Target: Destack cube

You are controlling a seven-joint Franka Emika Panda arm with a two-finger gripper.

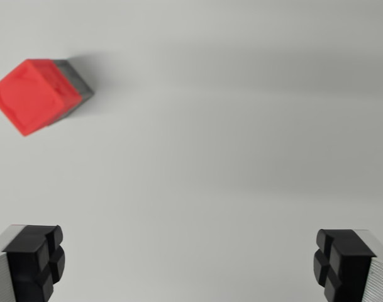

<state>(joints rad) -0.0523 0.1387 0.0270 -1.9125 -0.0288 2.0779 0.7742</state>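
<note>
A: Fingers (33,261) first?

B: Down at the bottom edge of the wrist view, one in each corner. Black pads on grey metal bodies, spread wide apart, gripping nothing. Midpoint of the gripper (188,263) over bare surface only.

A: And between them?

B: Just the pale grey table (229,157), smooth and matte, crossed by a few soft shadow bands. Nothing touching either pad.

A: Farther up?

B: More of the same plain surface through the middle of the frame. Then, at the upper left, the stack.

A: Looks how?

B: Red cube (33,94) on top, bright and glossy, turned so a corner points toward the left edge, top face clearly seen. Beneath it a grey cube (78,82), mostly hidden, only a sliver of its side peeking out on the upper right of the red one. Slightly blurred, both. Soft shadow cast to the right of the stack.

A: Anything in the way?

B: Open table from pads to stack. Stack well apart from the gripper, far off its centre line, toward the wrist view's left.
</note>
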